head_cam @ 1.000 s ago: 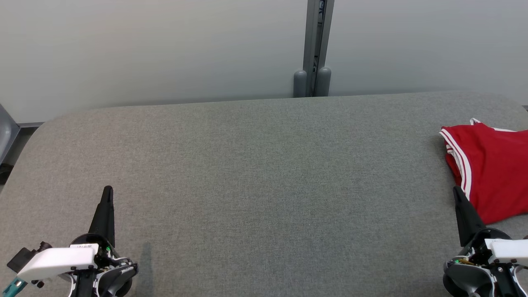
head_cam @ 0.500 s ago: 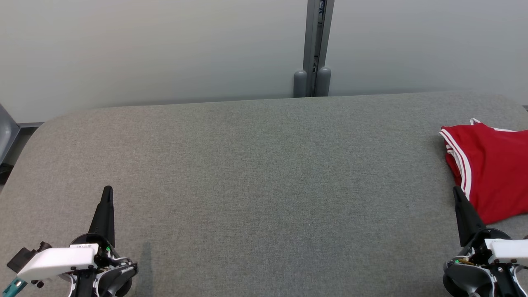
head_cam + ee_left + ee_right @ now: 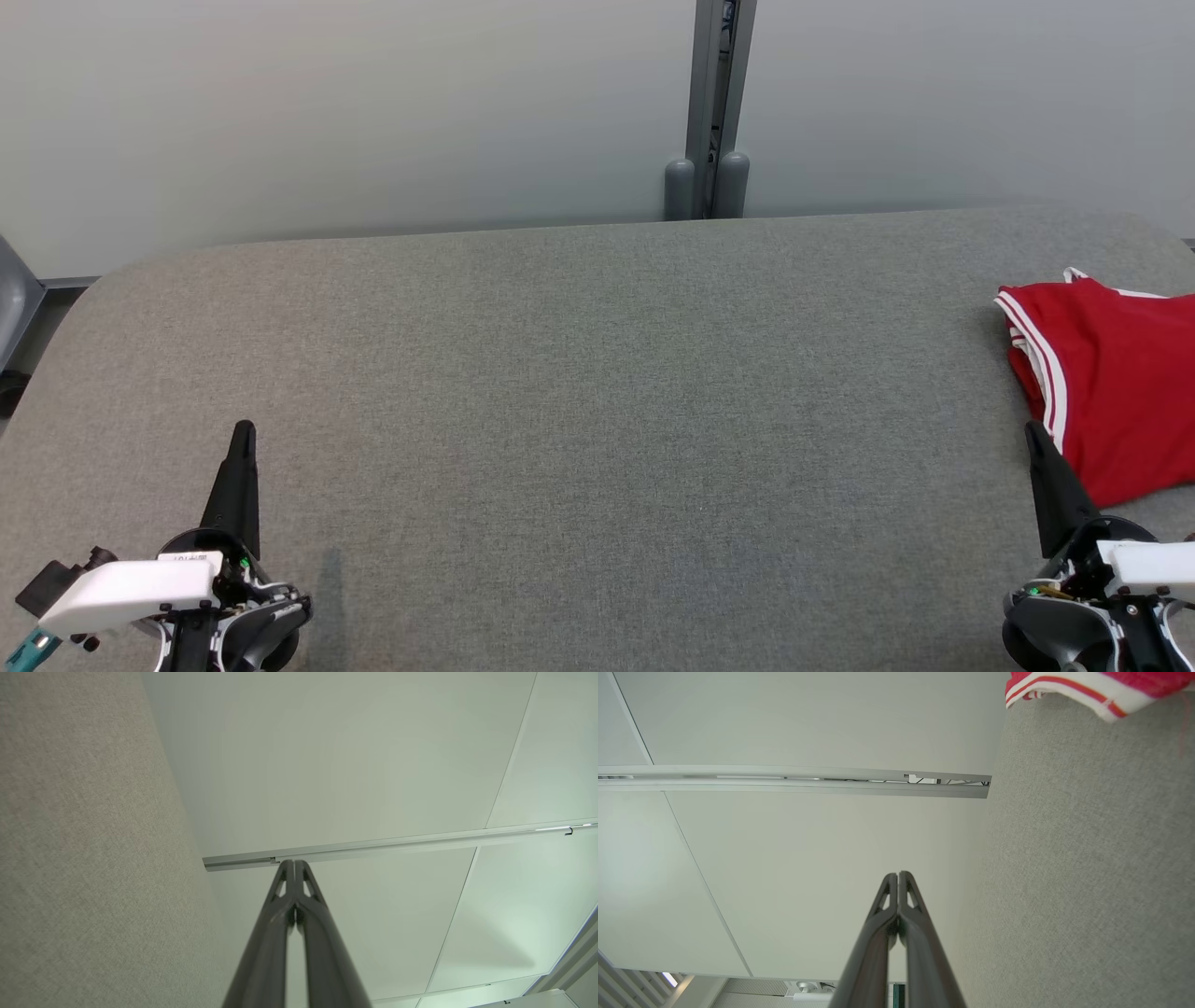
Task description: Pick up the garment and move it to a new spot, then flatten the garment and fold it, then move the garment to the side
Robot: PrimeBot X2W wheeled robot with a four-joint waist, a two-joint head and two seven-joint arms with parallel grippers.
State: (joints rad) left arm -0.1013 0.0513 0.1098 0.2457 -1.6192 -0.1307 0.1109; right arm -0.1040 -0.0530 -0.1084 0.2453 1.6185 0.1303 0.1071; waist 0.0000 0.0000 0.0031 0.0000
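Observation:
A folded red garment [image 3: 1116, 383] with white stripes along its edge lies at the far right of the grey table [image 3: 597, 392], partly cut off by the head view's right border. Its striped hem [image 3: 1069, 688] shows at the top of the right wrist view. My right gripper [image 3: 1033, 431] stands shut at the lower right, its tip just left of the garment's near edge and holding nothing; the fingertips [image 3: 898, 877] meet. My left gripper [image 3: 244, 429] stands shut and empty at the lower left, far from the garment, its fingertips [image 3: 294, 864] pressed together.
A pale wall with a grey vertical post [image 3: 714, 112] runs behind the table's far edge. A grey chair part [image 3: 14, 299] shows past the table's rounded left corner. Bare grey cloth stretches between the two grippers.

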